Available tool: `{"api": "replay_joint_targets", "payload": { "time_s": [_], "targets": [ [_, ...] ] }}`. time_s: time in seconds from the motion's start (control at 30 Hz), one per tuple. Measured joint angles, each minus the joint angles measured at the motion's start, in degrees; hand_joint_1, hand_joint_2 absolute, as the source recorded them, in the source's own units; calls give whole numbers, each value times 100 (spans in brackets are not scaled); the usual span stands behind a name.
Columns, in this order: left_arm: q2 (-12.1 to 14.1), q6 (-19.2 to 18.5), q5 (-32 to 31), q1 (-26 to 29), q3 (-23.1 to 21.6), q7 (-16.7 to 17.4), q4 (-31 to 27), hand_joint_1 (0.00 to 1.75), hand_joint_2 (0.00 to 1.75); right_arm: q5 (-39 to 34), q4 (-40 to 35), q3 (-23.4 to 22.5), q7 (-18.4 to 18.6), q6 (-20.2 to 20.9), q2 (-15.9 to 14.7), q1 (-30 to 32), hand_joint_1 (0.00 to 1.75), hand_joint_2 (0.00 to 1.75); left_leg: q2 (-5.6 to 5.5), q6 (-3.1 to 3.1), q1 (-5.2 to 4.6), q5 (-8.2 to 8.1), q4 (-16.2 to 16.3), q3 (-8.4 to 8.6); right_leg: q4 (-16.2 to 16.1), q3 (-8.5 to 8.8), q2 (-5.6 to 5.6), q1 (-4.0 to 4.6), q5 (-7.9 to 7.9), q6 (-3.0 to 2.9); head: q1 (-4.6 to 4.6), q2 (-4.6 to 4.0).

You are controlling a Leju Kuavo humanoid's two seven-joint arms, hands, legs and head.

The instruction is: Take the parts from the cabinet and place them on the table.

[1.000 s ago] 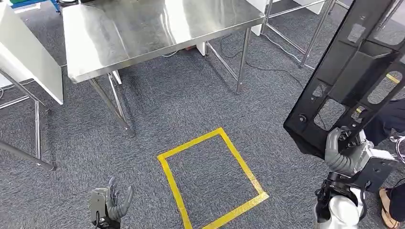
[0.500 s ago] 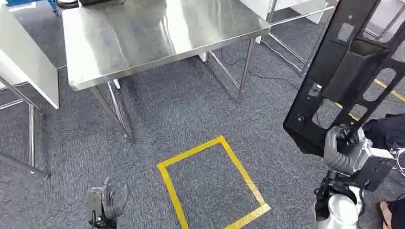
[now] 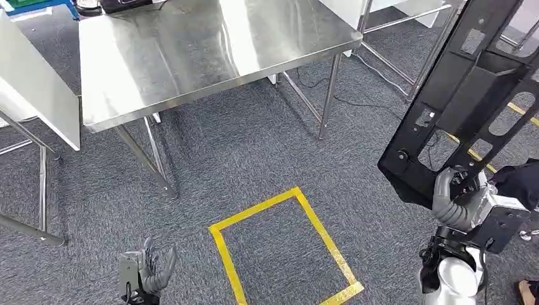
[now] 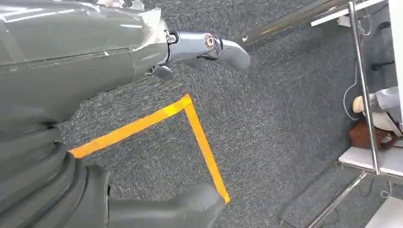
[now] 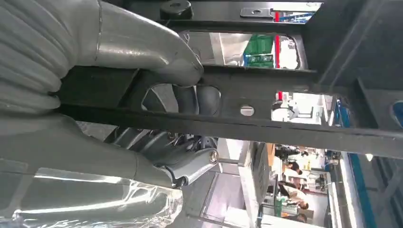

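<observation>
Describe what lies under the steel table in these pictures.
Under the steel table you can see grey carpet, the table's slanted legs and a dark cable. The tabletop covers the floor further back.

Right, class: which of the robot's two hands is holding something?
The right hand: it grips the large black frame part, holding it up above the carpet. The left hand hangs with nothing in it, its fingers apart.

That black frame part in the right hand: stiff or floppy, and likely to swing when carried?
Probably stiff: the black frame part keeps straight edges despite its cutouts. Likely top-heavy: the right hand grips its lower edge, with most of it rising above, so it may lever or tip. The cutouts suggest moderate weight.
</observation>
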Motion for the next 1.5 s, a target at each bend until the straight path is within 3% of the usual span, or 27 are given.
{"api": "replay_joint_targets", "payload": {
  "time_s": [0.03,0.07,0.1,0.13,0.2,0.27,0.33,0.4,0.5,0.57,0.63,0.7,0.73,0.77,0.87,0.93,1.0,1.07,1.1,1.13,1.2,1.23,1.27,1.33,1.37,1.43,1.5],
  "targets": [
    [0,0,0,19,0,0,0,0,175,0,2,0,0,0,0,4,175,175,13,-33,26,-135,221,-213,0,44,3,1,-48,-1,2,0],
    [2,0,0,31,-2,0,0,0,175,0,2,-2,0,0,0,6,175,175,31,-46,44,-111,213,-309,0,92,11,0,-87,4,-2,0],
    [2,0,0,38,-2,0,0,0,175,2,2,0,0,0,0,7,175,175,40,-42,58,70,-11,-297,0,154,23,-2,-134,15,-13,0],
    [4,0,0,38,-2,0,0,0,175,2,2,0,0,0,0,6,175,175,47,-22,64,351,-386,-188,-1,218,28,0,-180,29,-11,0],
    [15,0,0,39,-2,0,0,0,175,0,2,2,0,0,2,5,175,175,51,122,32,1104,-1359,131,-21,314,30,-9,-278,65,-11,0],
    [31,-2,0,44,-7,0,-2,0,175,-2,9,2,-4,0,4,4,175,175,38,176,-30,936,-1391,178,-67,391,53,1,-338,155,-22,0],
    [41,-13,0,41,-22,0,-2,0,175,0,9,4,-9,0,11,21,175,175,49,267,-76,942,-1495,285,-28,517,51,31,-262,281,-30,0],
    [46,-20,0,30,-50,-2,-4,0,175,4,4,2,-7,0,11,34,175,175,47,316,-58,951,-1631,573,190,476,19,11,-331,284,-9,0],
    [61,-59,15,-11,-59,0,0,0,175,2,4,7,-9,0,-4,47,175,175,30,397,-60,855,-1646,670,1293,-293,20,24,-636,159,-9,0],
    [59,-70,42,8,-77,0,4,0,175,4,2,7,7,0,-9,81,175,175,4,387,-67,767,-1641,740,1588,-681,19,37,-808,215,-2,0],
    [59,-70,50,11,-87,0,4,0,175,2,0,7,28,-4,-9,109,175,175,-27,352,-63,663,-1634,863,1046,-612,17,27,-507,340,0,0],
    [61,-68,63,18,-87,0,4,0,175,-4,-2,7,59,-13,-11,110,175,175,-37,286,-65,527,-1618,952,76,-329,-9,12,195,523,22,0],
    [66,-68,63,14,-87,4,4,0,175,-7,-2,7,61,-13,-15,115,175,175,-36,253,-102,447,-1546,1043,-56,-346,-40,32,298,456,35,0],
    [68,-68,68,22,-89,0,4,0,175,-13,-4,7,81,-20,-15,114,175,175,-43,229,-108,416,-1558,1008,-25,-242,-40,51,248,277,46,0],
    [92,-68,79,24,-90,2,2,0,175,-11,-39,0,77,-35,-9,144,175,175,-40,168,-92,387,-1471,1029,-41,-175,-9,3,266,142,11,0],
    [103,-66,94,24,-92,0,0,0,175,-15,-61,-4,76,-42,-9,143,175,175,-4,90,-64,384,-917,716,-97,-58,-18,-7,208,64,-6,0],
    [107,-66,107,54,-92,0,0,0,175,-15,-68,0,77,-42,-4,140,175,175,3,-6,7,111,-111,167,-105,26,-18,-5,128,1,0,0],
    [107,-66,109,91,-90,0,0,0,175,-15,-68,-2,77,-42,-7,163,175,175,30,-68,64,-172,199,-209,-105,123,-7,-7,31,7,0,0],
    [107,-68,109,97,-90,0,0,0,175,-15,-68,-2,79,-42,-7,167,175,175,40,-77,89,-93,64,-243,-105,183,3,-10,-16,20,-2,0],
    [109,-68,109,99,-90,0,0,0,175,-15,-68,-2,83,-42,-7,168,175,175,49,-77,104,125,-241,-186,-105,248,9,-14,-67,34,0,0],
    [109,-68,109,100,-92,0,0,0,175,-20,-68,0,83,-42,-7,161,175,175,56,-23,110,894,-1210,121,-114,391,14,-21,-181,87,-2,0],
    [114,-70,109,106,-90,0,0,0,175,-24,-66,0,83,-42,-7,160,175,175,59,26,67,1094,-1462,165,-93,450,20,-4,-230,130,5,0],
    [118,-70,109,109,-92,4,0,0,175,-31,-66,2,92,-42,-7,156,175,175,58,57,50,868,-1403,187,-135,435,45,0,-276,181,7,0],
    [118,-77,109,110,-92,0,-4,0,175,-37,-68,7,98,-44,-2,133,175,175,36,148,-1,913,-1491,258,-66,572,40,18,-251,296,11,0],
    [118,-74,109,95,-94,0,-4,0,175,-37,-81,7,100,-44,2,125,175,175,22,220,-13,907,-1507,433,-73,615,40,19,-255,315,-15,0],
    [125,-77,109,70,-94,0,-7,0,175,-37,-81,7,105,-44,-11,103,175,175,37,284,-5,884,-1553,599,391,382,16,0,-335,282,-2,0],
    [127,-79,109,54,-96,0,-7,0,175,-37,-81,11,107,-44,-22,103,175,175,35,355,-29,809,-1553,665,1216,-196,16,13,-513,240,5,0]
  ]
}}
